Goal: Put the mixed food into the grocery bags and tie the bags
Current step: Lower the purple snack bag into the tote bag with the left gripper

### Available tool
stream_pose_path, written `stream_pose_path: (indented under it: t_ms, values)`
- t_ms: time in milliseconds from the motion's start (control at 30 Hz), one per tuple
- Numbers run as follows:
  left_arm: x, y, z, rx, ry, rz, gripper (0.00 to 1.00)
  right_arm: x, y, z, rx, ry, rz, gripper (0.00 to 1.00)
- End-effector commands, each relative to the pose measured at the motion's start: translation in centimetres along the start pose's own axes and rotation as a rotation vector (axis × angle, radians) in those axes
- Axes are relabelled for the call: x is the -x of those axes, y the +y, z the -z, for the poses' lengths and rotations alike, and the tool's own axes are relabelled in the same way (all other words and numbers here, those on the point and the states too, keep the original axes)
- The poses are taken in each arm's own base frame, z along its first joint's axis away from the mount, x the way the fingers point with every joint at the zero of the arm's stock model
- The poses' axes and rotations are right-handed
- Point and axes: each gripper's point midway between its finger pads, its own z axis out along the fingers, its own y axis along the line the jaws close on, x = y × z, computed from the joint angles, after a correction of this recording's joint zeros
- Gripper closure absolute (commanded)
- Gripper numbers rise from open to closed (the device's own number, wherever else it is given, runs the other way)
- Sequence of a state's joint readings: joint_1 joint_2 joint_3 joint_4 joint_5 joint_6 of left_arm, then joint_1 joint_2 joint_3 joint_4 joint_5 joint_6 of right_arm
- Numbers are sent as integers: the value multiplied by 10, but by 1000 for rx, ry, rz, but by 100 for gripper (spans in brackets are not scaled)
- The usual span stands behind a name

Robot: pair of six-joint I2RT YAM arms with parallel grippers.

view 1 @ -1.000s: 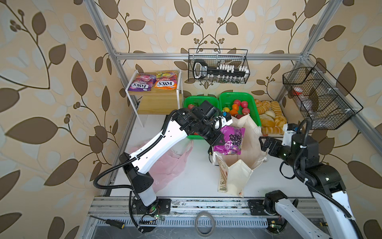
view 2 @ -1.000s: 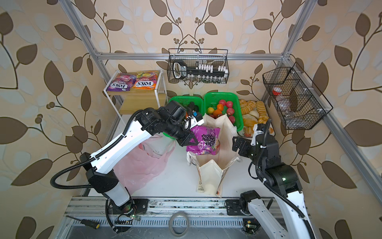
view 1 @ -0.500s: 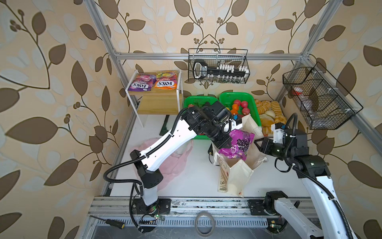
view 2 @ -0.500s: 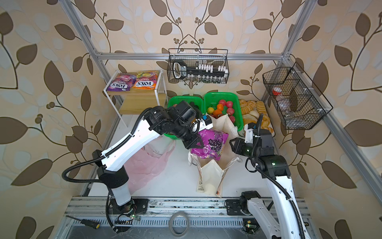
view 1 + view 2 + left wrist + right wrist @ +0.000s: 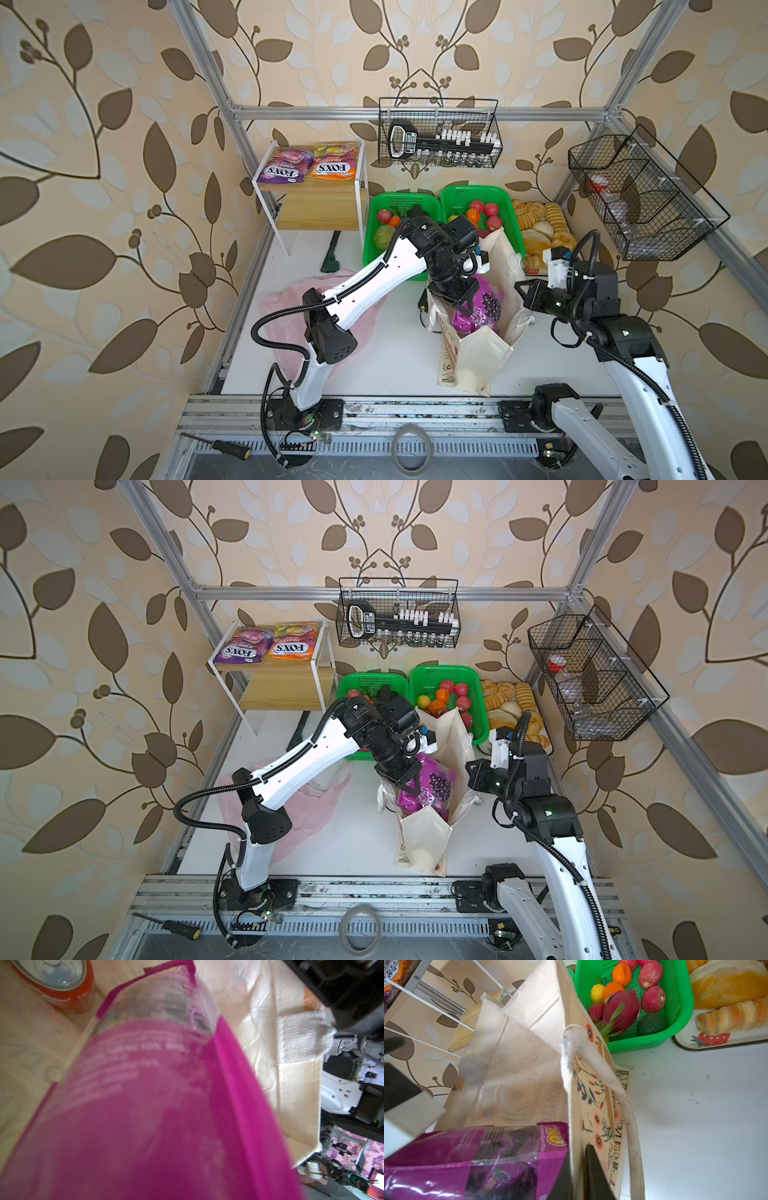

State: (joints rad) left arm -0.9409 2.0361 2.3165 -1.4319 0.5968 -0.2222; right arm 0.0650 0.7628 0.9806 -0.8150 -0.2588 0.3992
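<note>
— Anything new at the right gripper (image 5: 577, 1159)?
— Gaping a second ago; now pinched tight on the side wall of the cream tote (image 5: 473, 357), propping the mouth open.
— And the left gripper (image 5: 462, 308)?
— Clamped as before on the purple grape packet (image 5: 484, 307), only lower: half down inside the tote, over a red soda can (image 5: 60, 985) already in there.
— Meaning for the job?
— One more item nearly bagged, probably ready for letting go. No tying yet.
— Underneath?
— White table (image 5: 395, 365), lightly scuffed. Pink plastic bag (image 5: 282, 303) slumped beneath the left arm, apart from the tote.
— Further back?
— Green baskets (image 5: 399, 196) of fruit, a bread tray (image 5: 741, 1037) beside them, FOX'S pouches (image 5: 332, 166) on a shelf (image 5: 316, 189), wire baskets (image 5: 440, 124) on leaf-patterned walls.
</note>
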Motion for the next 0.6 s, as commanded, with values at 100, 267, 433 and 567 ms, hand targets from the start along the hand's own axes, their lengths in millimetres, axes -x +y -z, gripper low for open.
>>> stream_pose_path:
  t_ms: [100,267,433,567]
  values:
    - [-14,-37,-4,-168,66,62,100,-3,-3,-3,-1,-6,13,88]
    - [-31,-16,-29,-85,158,121,100,-2,-4,-4,-7,-9,18,88]
    - [-32,-9,-44,-63,196,140,100,-3,-4,-8,0,0,17,90]
    - [-32,-2,-58,-53,228,154,100,-4,-5,-8,-4,-2,18,90]
